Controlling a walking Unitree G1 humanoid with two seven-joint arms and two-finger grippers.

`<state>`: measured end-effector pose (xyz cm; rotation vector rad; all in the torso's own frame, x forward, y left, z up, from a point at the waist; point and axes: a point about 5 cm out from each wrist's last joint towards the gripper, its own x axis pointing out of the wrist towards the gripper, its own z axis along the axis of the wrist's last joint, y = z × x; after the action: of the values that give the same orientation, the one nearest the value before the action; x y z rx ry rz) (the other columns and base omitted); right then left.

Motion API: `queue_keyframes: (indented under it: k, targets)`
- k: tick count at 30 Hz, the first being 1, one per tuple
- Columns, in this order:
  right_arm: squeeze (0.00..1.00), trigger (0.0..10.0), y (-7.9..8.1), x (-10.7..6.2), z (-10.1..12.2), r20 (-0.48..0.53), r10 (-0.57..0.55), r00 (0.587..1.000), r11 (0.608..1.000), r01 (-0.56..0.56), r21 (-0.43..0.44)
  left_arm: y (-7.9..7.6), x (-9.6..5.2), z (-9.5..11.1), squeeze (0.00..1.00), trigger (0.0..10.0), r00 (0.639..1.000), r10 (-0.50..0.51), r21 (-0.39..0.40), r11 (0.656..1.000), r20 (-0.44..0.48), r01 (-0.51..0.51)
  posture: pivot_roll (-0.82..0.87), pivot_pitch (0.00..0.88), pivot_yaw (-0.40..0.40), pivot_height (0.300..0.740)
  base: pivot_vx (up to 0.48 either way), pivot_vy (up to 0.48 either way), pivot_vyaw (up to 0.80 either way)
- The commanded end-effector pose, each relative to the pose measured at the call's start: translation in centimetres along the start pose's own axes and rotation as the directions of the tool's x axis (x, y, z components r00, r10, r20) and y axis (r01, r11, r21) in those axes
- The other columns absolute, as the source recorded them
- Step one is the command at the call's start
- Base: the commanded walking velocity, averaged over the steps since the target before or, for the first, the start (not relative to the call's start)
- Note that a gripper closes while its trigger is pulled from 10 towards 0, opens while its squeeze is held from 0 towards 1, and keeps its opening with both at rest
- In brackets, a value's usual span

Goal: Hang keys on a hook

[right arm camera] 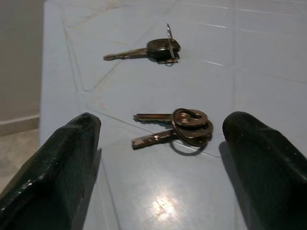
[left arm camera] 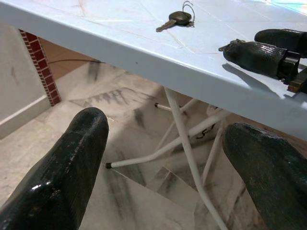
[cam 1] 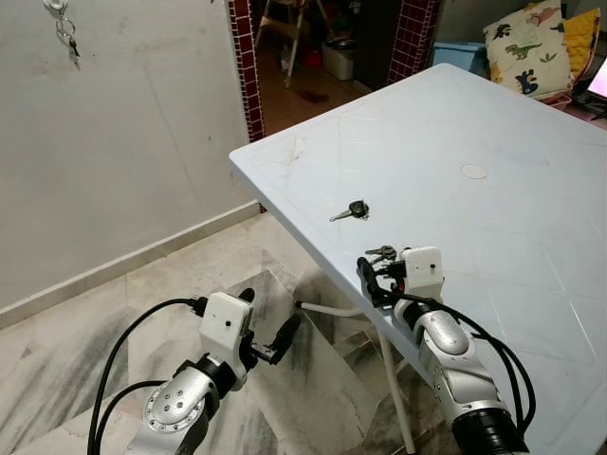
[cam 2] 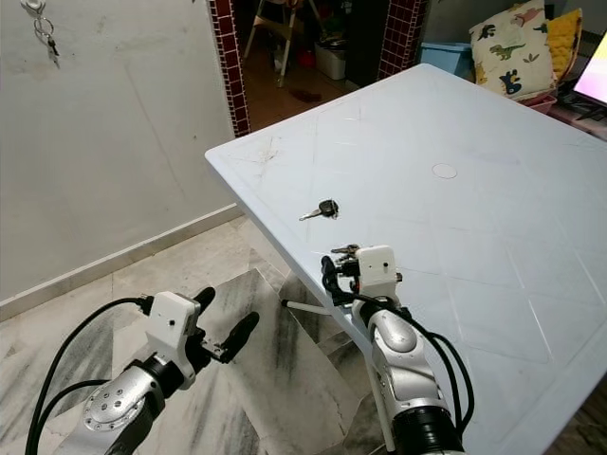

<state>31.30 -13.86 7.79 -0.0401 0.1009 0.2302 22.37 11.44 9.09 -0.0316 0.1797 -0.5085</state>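
Note:
A bunch of brown keys [right arm camera: 184,127] on a ring lies on the pale blue table [cam 1: 493,227] near its front edge. My right gripper [right arm camera: 163,123] is open and low over the table, one finger on each side of the bunch, not touching it. A single black-headed key [cam 1: 353,210] lies a little farther in. High on the white wall at the left, a hook [cam 1: 57,8] holds another set of keys [cam 1: 68,38]. My left gripper [cam 1: 270,318] hangs open beside the table's edge, over the floor, with nothing in it.
White table legs [left arm camera: 184,139] stand under the table's corner, close to my left gripper. The marble floor [cam 1: 190,265] runs to the wall. A red-brick doorway [cam 1: 245,66] opens behind the table. A dinosaur-print cushion [cam 1: 522,47] lies at the far right.

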Motion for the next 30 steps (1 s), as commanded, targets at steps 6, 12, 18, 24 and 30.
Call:
queue_keyframes:
  k: [6,12,18,24,30]
  targets:
    - [0.0,0.0,0.32,0.1,-0.7,-0.017,0.003,1.0,1.0,-0.003,0.022,0.11,-0.2,0.22,0.0,10.0,1.0,0.001,0.023,1.0,0.006,-0.001,0.05,0.092,0.053,0.74,0.0,0.0,0.0]
    - [0.0,0.0,0.51,0.07,-0.86,-0.02,0.011,1.0,1.0,-0.011,0.028,0.01,-0.16,0.23,0.0,10.0,1.0,-0.001,0.024,1.0,0.009,0.001,0.04,0.092,0.054,0.74,0.0,0.0,0.0]
    - [0.0,0.0,0.67,0.13,-0.93,-0.03,0.029,0.999,0.998,-0.028,0.052,-0.07,-0.15,0.28,0.0,10.0,1.0,0.0,0.024,1.0,0.011,0.0,0.04,0.093,0.052,0.74,0.0,0.0,0.0]
    - [0.0,0.0,0.69,0.14,-0.93,-0.032,0.034,0.999,0.998,-0.032,0.052,-0.08,-0.13,0.3,0.0,10.0,1.0,0.0,0.022,1.0,0.011,0.0,0.04,0.096,0.052,0.74,0.0,0.0,0.0]
    - [0.0,0.0,0.74,0.13,-0.94,-0.033,0.038,0.999,0.998,-0.036,0.056,-0.05,-0.12,0.3,0.0,10.0,1.0,0.001,0.022,1.0,0.01,-0.001,0.04,0.096,0.053,0.74,0.0,0.0,0.0]
